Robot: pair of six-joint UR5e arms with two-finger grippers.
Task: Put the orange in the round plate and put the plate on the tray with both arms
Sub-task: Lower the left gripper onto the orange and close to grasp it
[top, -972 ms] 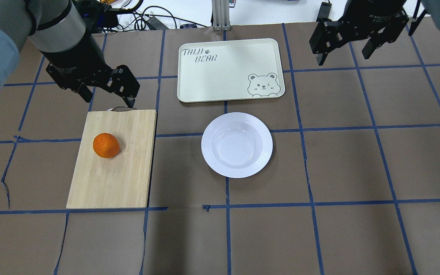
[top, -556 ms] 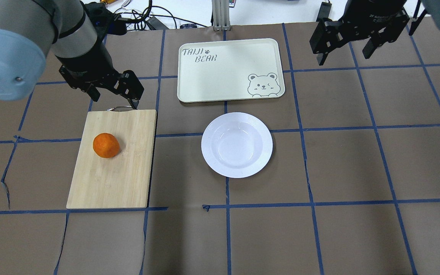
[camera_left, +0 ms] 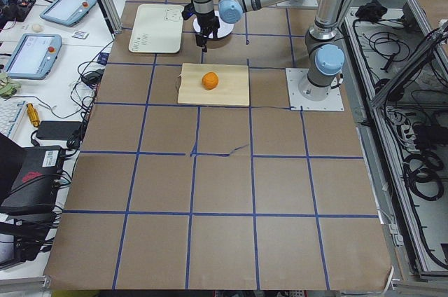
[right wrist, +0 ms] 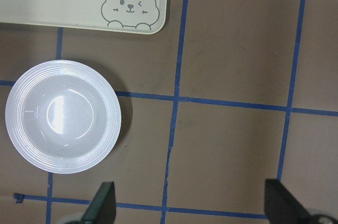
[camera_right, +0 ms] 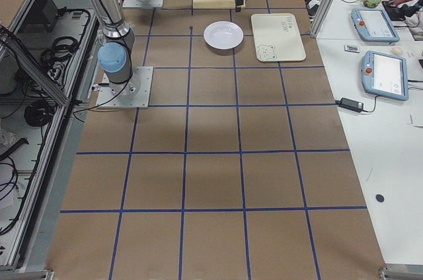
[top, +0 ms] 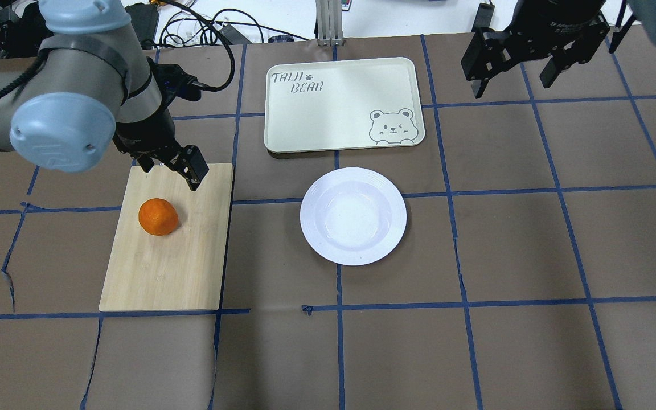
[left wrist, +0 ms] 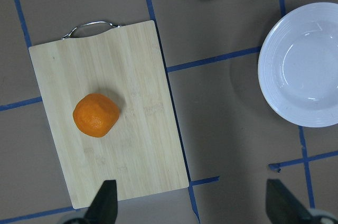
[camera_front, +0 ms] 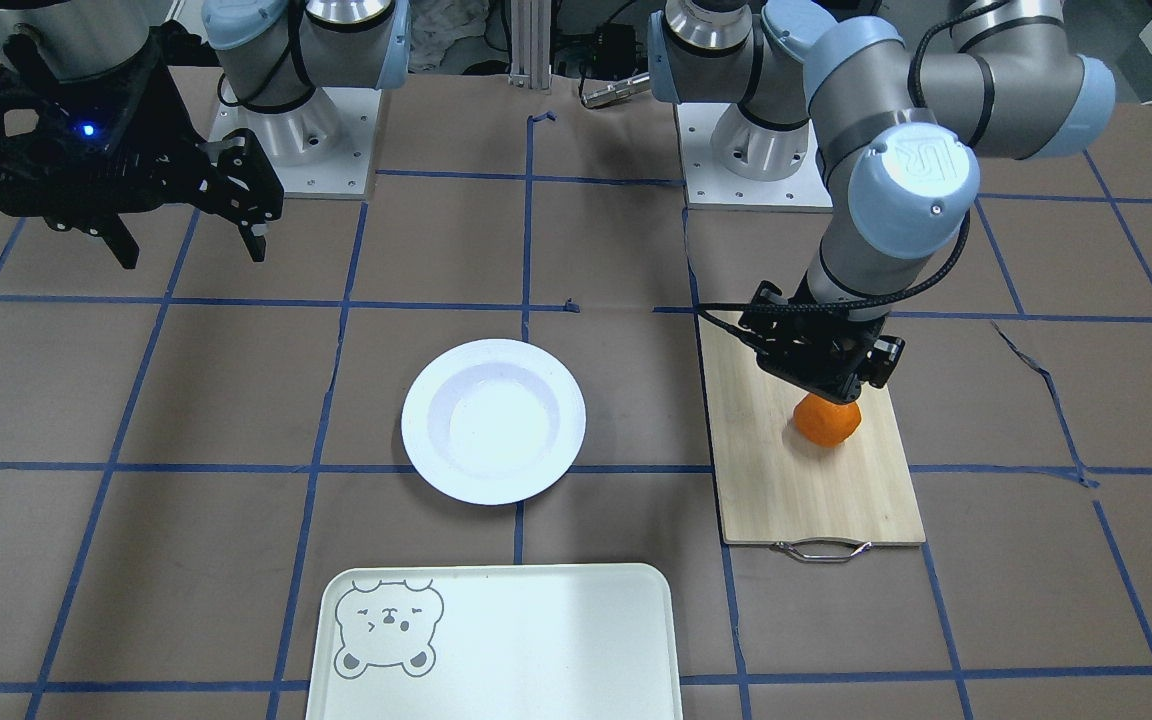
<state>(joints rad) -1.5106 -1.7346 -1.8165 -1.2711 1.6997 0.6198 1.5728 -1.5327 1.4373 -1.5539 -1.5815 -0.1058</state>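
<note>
From the front, the left gripper [camera_front: 821, 365] hung above the wooden board [camera_front: 806, 500], hiding the top of the orange [camera_front: 826, 426]. From above, its jaws stood wide apart and empty, near the orange, not touching. The right gripper [top: 513, 74] had its jaws apart too, holding nothing, well away from the round plate [top: 312, 219], which sat just beside the tray [top: 333, 114]

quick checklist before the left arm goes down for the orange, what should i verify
1. left pincer open: ok.
2. orange loose on the cutting board, nothing touching it: ok.
3. orange centred under the left pincer: not ok, the wrist view shows it off to one side.
4. round plate empty: ok.
5. tray bare: ok.
6. right pincer open, away from the round plate: ok.
</note>
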